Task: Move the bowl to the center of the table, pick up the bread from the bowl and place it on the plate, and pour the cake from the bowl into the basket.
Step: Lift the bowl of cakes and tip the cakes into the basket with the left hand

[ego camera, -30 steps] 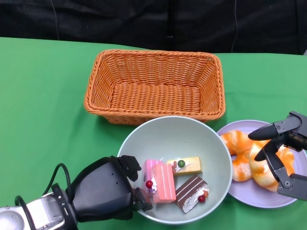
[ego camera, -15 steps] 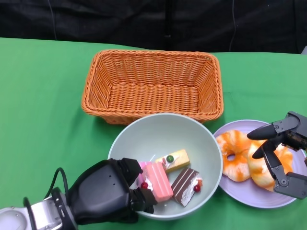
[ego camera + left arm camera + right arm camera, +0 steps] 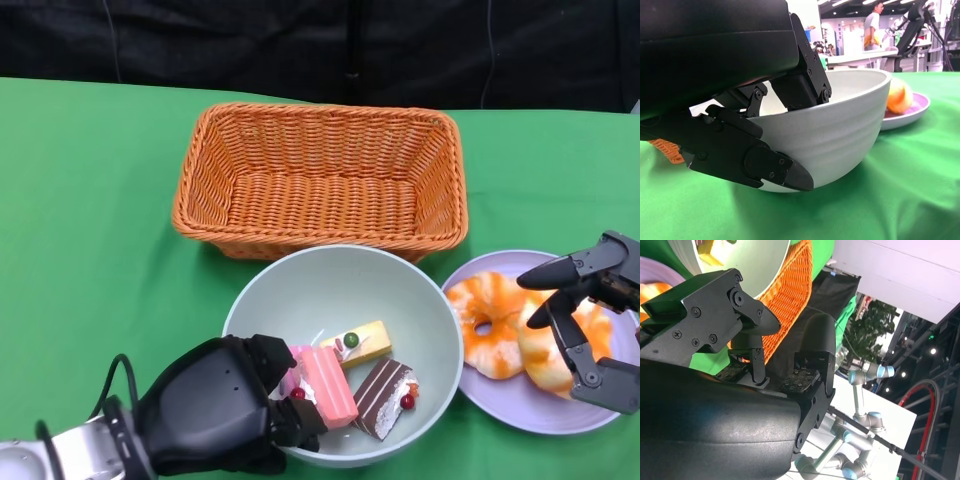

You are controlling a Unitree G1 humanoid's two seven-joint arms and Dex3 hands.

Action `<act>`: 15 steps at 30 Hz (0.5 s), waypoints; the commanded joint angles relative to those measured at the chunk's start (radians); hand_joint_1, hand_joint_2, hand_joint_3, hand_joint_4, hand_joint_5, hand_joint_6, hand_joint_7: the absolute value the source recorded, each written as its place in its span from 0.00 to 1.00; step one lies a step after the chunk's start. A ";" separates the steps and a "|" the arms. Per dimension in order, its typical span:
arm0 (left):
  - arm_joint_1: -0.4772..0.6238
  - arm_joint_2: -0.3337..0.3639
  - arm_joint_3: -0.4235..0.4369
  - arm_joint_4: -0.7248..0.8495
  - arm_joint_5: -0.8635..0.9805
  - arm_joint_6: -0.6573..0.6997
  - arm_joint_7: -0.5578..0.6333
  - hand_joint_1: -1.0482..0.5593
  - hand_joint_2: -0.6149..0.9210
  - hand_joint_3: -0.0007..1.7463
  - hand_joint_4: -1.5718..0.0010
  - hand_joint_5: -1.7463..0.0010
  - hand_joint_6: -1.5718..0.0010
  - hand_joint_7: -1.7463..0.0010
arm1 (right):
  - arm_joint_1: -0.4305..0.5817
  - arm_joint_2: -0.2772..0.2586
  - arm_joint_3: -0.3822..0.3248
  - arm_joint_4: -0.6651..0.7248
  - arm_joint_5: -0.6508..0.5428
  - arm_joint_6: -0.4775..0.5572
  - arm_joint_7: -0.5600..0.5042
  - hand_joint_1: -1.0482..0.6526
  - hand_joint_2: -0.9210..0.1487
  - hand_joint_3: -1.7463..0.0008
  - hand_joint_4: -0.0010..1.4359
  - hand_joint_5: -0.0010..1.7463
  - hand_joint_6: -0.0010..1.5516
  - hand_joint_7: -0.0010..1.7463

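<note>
While the left hand (image 3: pixel 225 405) clamps its fingers (image 3: pixel 790 175) on the bowl (image 3: pixel 345 300) rim, cake (image 3: pixel 325 385) lies inside. Beside the bowl, the right hand (image 3: pixel 590 320) hovers over the plate (image 3: pixel 500 405), fingers apart.

A green cloth covers the surface (image 3: pixel 90 200); a black curtain (image 3: pixel 300 45) hangs along its far edge. Beyond are bright ceiling lights (image 3: pixel 840 2), a white table (image 3: pixel 860 58) and a standing person (image 3: pixel 871 27).

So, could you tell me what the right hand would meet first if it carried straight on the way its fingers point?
Probably the bread on the plate; its height above it is unclear.
</note>
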 commanded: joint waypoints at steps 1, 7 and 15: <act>0.064 0.055 0.083 -0.131 -0.112 -0.022 -0.060 0.47 0.82 0.42 0.39 0.00 0.51 0.03 | -0.003 0.009 -0.010 0.014 -0.002 -0.009 -0.022 0.65 0.44 0.31 0.53 0.74 0.48 0.56; 0.129 0.047 0.155 -0.231 -0.226 -0.023 -0.156 0.48 0.77 0.52 0.38 0.00 0.52 0.00 | -0.009 0.013 -0.010 0.029 -0.002 -0.012 -0.031 0.65 0.43 0.31 0.53 0.74 0.48 0.55; 0.199 -0.001 0.232 -0.338 -0.379 -0.003 -0.300 0.53 0.63 0.76 0.37 0.00 0.51 0.00 | -0.012 0.017 -0.011 0.040 -0.003 -0.009 -0.041 0.64 0.42 0.33 0.53 0.73 0.48 0.55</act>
